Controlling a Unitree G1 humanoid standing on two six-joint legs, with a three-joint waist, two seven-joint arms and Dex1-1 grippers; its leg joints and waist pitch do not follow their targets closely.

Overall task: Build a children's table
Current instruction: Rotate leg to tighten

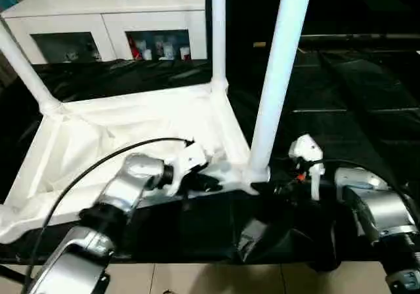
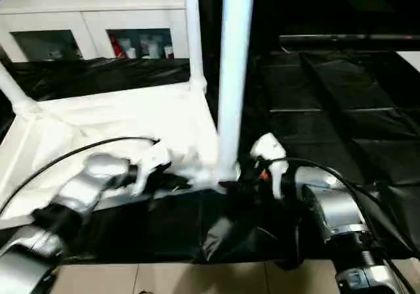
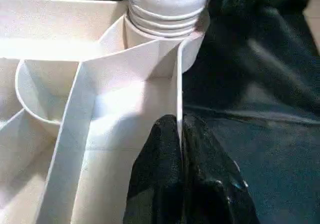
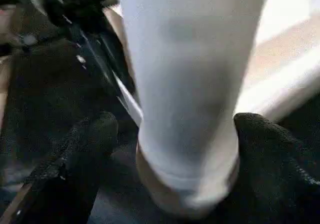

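I work in an indoor lab-like room: black-draped work table, white glass-door cabinet behind, tiled floor below.

Three legs stand on one tabletop; two hands.

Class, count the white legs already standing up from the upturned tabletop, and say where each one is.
3. One leg at the far left corner, one at the far right corner, one at the near right corner. The near left corner is out of frame, so a fourth may be hidden.
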